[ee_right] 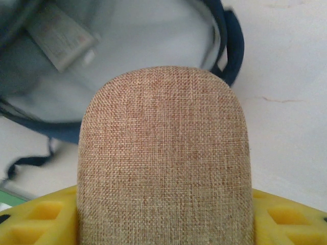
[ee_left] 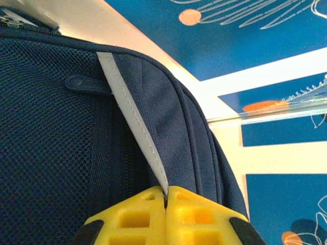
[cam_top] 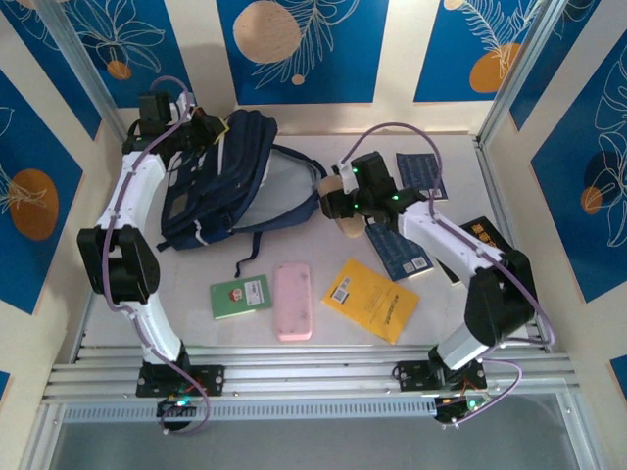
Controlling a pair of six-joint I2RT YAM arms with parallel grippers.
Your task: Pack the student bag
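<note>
Left end effector (ee_left: 166,196) is pinched fully closed on the student bag's (ee_left: 51,127) grey stripe (ee_left: 133,122). Right end effector (ee_right: 163,219) clamps 1 tan woven pouch (ee_right: 163,148), with the bag's open mouth just ahead of it. In front of it, on the tabletop (cam_top: 323,257): 1 yellow book (cam_top: 370,299), 1 pink case (cam_top: 292,301), 1 green booklet (cam_top: 240,296). To its right: 3 dark books (cam_top: 400,253).

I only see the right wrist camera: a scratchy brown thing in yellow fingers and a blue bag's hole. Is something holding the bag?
Observer: Yes. While you hold that tan pouch, the left gripper pinches the student bag by a grey stripe.
Child: What's left to pack?
Observer: In front lie a green book, a pink case and a yellow book.
Child: Anything by my arm?
Observer: Yes, a dark blue book lies partly under your right arm.
</note>
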